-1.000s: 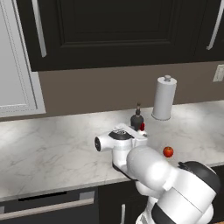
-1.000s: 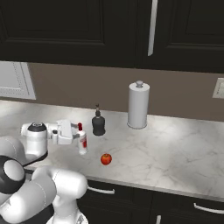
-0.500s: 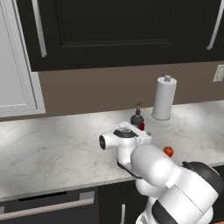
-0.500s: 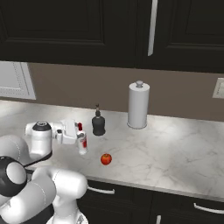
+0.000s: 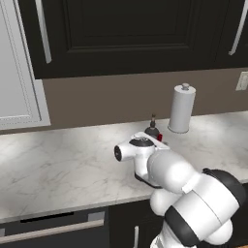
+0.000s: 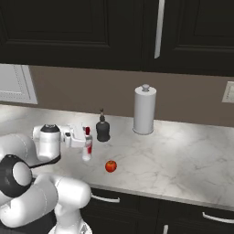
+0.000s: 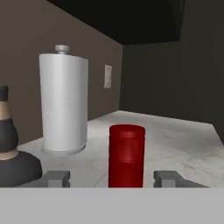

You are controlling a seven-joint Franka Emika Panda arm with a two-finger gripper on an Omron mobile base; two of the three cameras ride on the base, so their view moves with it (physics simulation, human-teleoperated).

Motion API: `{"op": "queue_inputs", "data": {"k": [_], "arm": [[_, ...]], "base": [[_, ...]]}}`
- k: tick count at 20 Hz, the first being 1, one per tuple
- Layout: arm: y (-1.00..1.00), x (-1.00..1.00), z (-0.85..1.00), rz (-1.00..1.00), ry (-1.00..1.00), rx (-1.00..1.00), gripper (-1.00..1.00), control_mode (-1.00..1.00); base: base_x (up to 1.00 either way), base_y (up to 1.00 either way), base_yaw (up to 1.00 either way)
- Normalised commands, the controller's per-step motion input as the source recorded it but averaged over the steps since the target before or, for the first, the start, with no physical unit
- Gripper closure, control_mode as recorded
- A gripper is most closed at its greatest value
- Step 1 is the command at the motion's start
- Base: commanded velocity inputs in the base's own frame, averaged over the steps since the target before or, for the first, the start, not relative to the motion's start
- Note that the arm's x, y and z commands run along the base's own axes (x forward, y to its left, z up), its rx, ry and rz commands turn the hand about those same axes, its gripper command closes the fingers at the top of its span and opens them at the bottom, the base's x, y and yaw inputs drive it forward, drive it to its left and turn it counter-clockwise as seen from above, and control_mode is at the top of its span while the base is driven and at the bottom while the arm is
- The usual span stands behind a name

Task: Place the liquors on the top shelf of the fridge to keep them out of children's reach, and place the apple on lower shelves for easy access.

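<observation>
Pincer [image 7: 112, 178]: jaws apart, one grey tip either side of the red cap, gap on both sides; grip not certain.
White bottle [image 6: 87, 147]: slim, upright on the marbled table [image 6: 183, 151].
Dark bottle [image 6: 103, 130]: squat, round-bodied, at its 1 o'clock.
Apple [image 6: 110, 166]: small, red, at its 4 o'clock.
Paper towel roll [image 6: 144, 109]: tall white cylinder, knobbed.

A white paper towel roll [image 6: 145, 109] is standing upright right of centre on the marble counter [image 6: 183, 155], black cabinets [image 6: 91, 32] hanging across the top.
</observation>
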Motion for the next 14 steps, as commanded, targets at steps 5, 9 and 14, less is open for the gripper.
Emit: {"op": "queue_inputs", "data": {"k": [5,9,14], "arm": [[0.00,-0.02,0.00,0.06,0.00,0.00,1.00,-1.00],[-0.01,-0.21,0.24,0.38,-0.06,0.00,1.00,-1.00],[-0.23,-0.34,0.89,0.45,-0.19,0.07,1.00,-1.00]], "base": [[0.00,0.00,0.00],[0.00,0.00,0.00],[0.00,0.00,0.00]]}}
